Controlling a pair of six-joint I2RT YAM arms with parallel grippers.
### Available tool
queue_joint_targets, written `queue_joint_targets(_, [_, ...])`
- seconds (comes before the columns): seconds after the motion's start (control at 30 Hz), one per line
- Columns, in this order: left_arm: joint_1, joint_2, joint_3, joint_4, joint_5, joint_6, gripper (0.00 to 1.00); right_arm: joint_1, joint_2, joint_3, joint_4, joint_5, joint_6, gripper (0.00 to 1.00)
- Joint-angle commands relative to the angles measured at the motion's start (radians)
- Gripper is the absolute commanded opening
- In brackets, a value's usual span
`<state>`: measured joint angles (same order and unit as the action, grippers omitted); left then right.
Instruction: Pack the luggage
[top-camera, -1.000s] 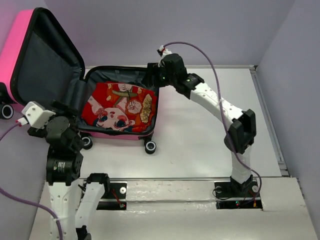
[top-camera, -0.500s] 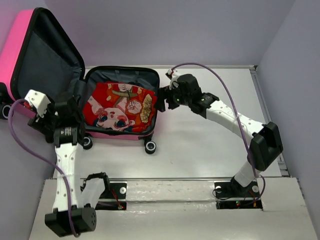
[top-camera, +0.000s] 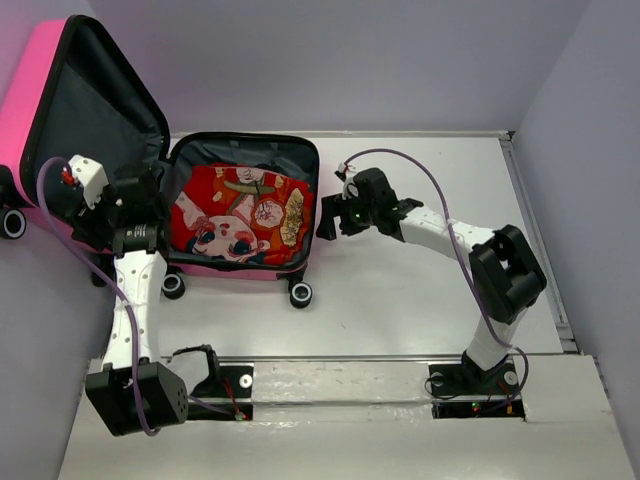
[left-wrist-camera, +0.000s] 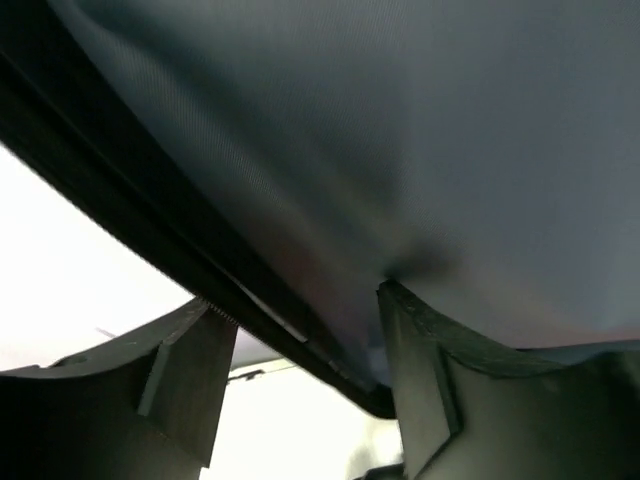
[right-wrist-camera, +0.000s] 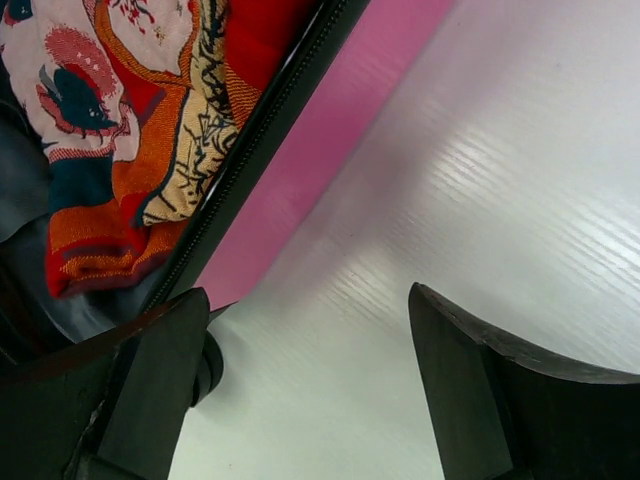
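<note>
The hot-pink luggage (top-camera: 240, 268) lies open on the table, its lid (top-camera: 30, 90) standing up at the left with the dark grey lining (top-camera: 95, 120) showing. A red patterned cloth (top-camera: 235, 215) fills the base. My left gripper (top-camera: 152, 195) is open at the lid's lower edge. In the left wrist view its jaws (left-wrist-camera: 305, 360) straddle the lid's black zip rim (left-wrist-camera: 200, 270), and one finger (left-wrist-camera: 430, 380) touches the lining (left-wrist-camera: 400, 120). My right gripper (top-camera: 325, 222) is open and empty just right of the base. In the right wrist view it (right-wrist-camera: 305, 370) hovers over the table beside the pink wall (right-wrist-camera: 330, 140) and the cloth (right-wrist-camera: 130, 120).
The white table (top-camera: 420, 290) stretches right of the luggage to a raised edge. Purple walls enclose the back and both sides. Black-and-white wheels (top-camera: 300, 293) stick out at the luggage's near side, and one wheel (right-wrist-camera: 208, 365) sits by my right gripper's left finger.
My left arm has stretched out and its gripper has moved down to the lid's lower edge. My right gripper has drawn back from the luggage's far right corner to its right side.
</note>
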<state>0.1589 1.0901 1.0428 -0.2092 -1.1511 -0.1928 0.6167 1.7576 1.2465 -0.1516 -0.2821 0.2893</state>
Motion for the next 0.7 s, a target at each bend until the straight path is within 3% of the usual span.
queue_joint_targets(0.0, [-0.007,-0.009,0.046,0.099,-0.024,0.015,0.58,0.005,0.026,0.024,0.132,-0.087,0.068,0.84])
queue_joint_targets(0.13, [-0.022,-0.022,0.008,0.154,0.005,0.059,0.26,0.005,0.046,0.019,0.193,-0.118,0.134,0.75])
queue_joint_targets(0.23, [-0.022,-0.035,-0.015,0.171,0.033,0.056,0.16,0.005,0.052,0.013,0.205,-0.143,0.152,0.73])
queue_joint_targets(0.27, [-0.022,-0.038,-0.021,0.175,0.036,0.058,0.06,0.005,0.046,0.005,0.221,-0.143,0.159,0.71])
queue_joint_targets(0.43, [-0.024,-0.048,-0.044,0.195,0.07,0.064,0.06,0.005,-0.066,-0.059,0.234,-0.103,0.177,0.7])
queue_joint_targets(0.6, [-0.08,-0.082,-0.056,0.198,0.093,0.078,0.06,0.005,-0.09,-0.062,0.25,-0.149,0.205,0.89])
queue_joint_targets(0.67, [-0.142,-0.098,-0.069,0.202,0.07,0.099,0.06,0.005,-0.05,-0.035,0.244,-0.155,0.212,0.89])
